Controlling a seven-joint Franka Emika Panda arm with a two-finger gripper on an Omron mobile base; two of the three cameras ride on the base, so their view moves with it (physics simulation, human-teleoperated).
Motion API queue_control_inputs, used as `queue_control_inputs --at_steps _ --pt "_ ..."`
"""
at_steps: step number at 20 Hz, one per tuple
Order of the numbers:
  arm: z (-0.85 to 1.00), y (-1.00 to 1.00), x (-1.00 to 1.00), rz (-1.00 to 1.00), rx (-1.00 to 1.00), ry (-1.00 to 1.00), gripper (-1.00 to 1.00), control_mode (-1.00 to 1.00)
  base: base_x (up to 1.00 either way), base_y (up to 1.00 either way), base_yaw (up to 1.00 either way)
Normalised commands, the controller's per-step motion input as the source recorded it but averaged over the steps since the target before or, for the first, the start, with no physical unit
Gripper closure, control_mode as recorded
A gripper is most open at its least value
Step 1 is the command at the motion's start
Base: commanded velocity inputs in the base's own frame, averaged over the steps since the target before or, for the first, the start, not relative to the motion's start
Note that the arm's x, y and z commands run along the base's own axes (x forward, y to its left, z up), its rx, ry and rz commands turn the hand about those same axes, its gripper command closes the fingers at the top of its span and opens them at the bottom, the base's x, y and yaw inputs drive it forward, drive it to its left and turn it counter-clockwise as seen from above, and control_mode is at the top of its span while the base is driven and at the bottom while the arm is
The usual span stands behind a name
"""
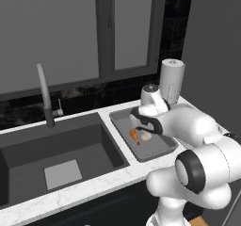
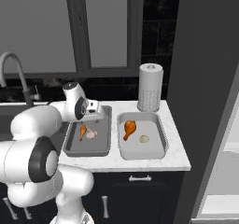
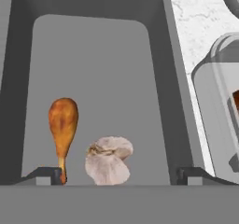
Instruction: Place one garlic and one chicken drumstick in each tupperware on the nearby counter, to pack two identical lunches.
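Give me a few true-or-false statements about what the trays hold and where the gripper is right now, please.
1. The left tray holds a drumstick and a garlic. True.
2. The right tray holds only a drumstick. False: it holds a drumstick and a garlic.
3. The gripper hangs over the left tray with nothing between its fingers. True.
4. The paper towel roll lies on its side in the sink. False: it stands upright on the counter behind the right tray.
5. The sink holds a drumstick. False: none is seen in it.
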Motion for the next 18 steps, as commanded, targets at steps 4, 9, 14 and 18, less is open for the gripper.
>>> queue_control_inputs --at_steps 4,9,14,18 --pt "0.41 -0.01 -1.0 0.01 0.03 0.01 -1.0 -1.0 0.0 0.0 0.0" --pt "0.29 0.0 -1.0 0.0 0.06 0.01 -1.0 -1.0 0.0 0.0 0.0" --pt "0.28 0.0 -1.0 0.0 0.0 0.16 -1.0 -1.0 0.0 0.0 0.0" --pt "0.37 0.0 -1.0 0.0 0.0 0.18 -1.0 -1.0 0.0 0.0 0.0"
